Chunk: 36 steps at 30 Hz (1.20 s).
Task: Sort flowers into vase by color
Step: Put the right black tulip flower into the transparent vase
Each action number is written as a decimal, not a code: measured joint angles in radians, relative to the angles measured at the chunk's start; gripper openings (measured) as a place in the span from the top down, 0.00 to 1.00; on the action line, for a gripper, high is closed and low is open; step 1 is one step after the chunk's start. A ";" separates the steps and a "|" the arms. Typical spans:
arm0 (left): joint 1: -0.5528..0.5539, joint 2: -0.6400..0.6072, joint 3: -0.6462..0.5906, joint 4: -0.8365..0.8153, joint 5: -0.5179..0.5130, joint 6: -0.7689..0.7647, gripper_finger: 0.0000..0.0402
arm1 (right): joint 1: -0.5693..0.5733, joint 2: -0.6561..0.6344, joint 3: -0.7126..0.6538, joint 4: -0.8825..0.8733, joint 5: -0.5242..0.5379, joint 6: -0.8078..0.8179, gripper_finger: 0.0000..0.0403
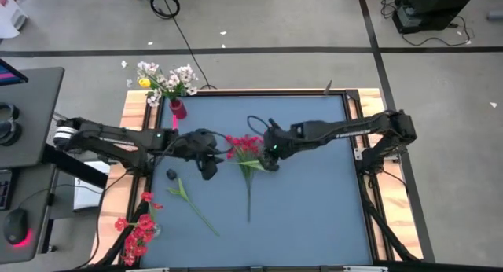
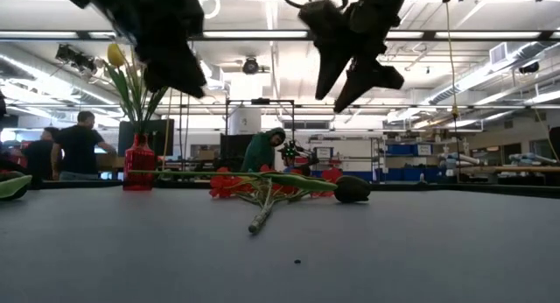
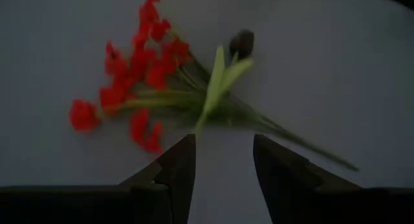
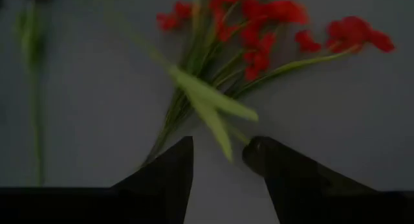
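Observation:
A sprig of red flowers (image 1: pixel 245 145) lies flat mid-table, its stem (image 1: pixel 249 197) pointing to the near edge. A dark bud with pale green leaves (image 3: pixel 240 44) lies across it. Another dark-budded stem (image 1: pixel 182 195) lies to the near left. A red vase (image 1: pixel 178 109) at the far left holds white and yellow flowers (image 1: pixel 165 79). My left gripper (image 3: pixel 223 166) hangs open above the mat, just left of the red sprig. My right gripper (image 4: pixel 220 153) hangs open above the sprig's right side. Nothing is between either pair of fingers.
A bunch of red blossoms (image 1: pixel 138 231) stands at the table's near left corner. The wooden table frame (image 1: pixel 357 99) rims the mat. People (image 2: pixel 79 145) stand in the room beyond the far edge. Bare mat (image 1: pixel 314 201) spreads to the near right.

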<state>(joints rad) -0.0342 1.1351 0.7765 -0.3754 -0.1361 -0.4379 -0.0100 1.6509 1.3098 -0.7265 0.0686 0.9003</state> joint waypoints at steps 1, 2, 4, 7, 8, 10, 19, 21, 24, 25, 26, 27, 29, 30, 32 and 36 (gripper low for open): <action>0.013 0.019 0.000 0.036 0.001 0.018 0.60 | -0.016 -0.012 0.000 -0.003 -0.039 -0.046 0.53; 0.026 0.039 0.000 0.075 0.001 0.038 0.60 | -0.035 -0.023 0.000 -0.006 -0.087 -0.089 0.53; 0.049 0.083 0.000 0.137 0.001 0.079 0.60 | -0.074 -0.039 0.000 -0.021 -0.173 -0.164 0.53; 0.082 0.160 0.000 0.211 0.034 0.136 0.60 | -0.121 -0.058 -0.001 -0.081 -0.225 -0.242 0.53; 0.092 0.186 0.001 0.217 0.055 0.151 0.60 | -0.131 -0.068 -0.001 -0.107 -0.225 -0.262 0.53; 0.107 0.236 0.014 0.217 0.071 0.179 0.60 | -0.149 -0.088 -0.001 -0.165 -0.209 -0.298 0.53; 0.110 0.411 0.069 0.239 0.148 0.428 0.60 | -0.177 -0.129 -0.001 -0.258 -0.166 -0.417 0.53; 0.109 0.441 0.069 0.246 0.158 0.429 0.60 | -0.181 -0.129 -0.001 -0.259 -0.164 -0.430 0.53; 0.109 0.468 0.069 0.254 0.159 0.434 0.60 | -0.181 -0.129 -0.002 -0.256 -0.163 -0.432 0.53; 0.109 0.472 0.069 0.259 0.159 0.443 0.60 | -0.181 -0.129 -0.006 -0.252 -0.163 -0.431 0.53; 0.109 0.476 0.069 0.259 0.160 0.458 0.61 | -0.181 -0.129 -0.012 -0.252 -0.164 -0.428 0.53; 0.109 0.481 0.069 0.263 0.160 0.471 0.62 | -0.181 -0.129 -0.018 -0.254 -0.166 -0.425 0.53; 0.109 0.484 0.069 0.256 0.161 0.489 0.63 | -0.181 -0.129 -0.034 -0.254 -0.169 -0.410 0.53; 0.109 0.484 0.069 0.255 0.161 0.495 0.64 | -0.181 -0.129 -0.042 -0.254 -0.172 -0.399 0.53; 0.109 0.483 0.070 0.260 0.161 0.505 0.66 | -0.178 -0.129 -0.056 -0.254 -0.181 -0.376 0.53; 0.109 0.483 0.069 0.243 0.183 0.530 0.70 | -0.163 -0.129 -0.068 -0.249 -0.186 -0.327 0.53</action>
<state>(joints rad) 0.0746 1.6185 0.8455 -0.1325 0.0471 0.0922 -0.1729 1.5223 1.2423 -0.9751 -0.1178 0.5737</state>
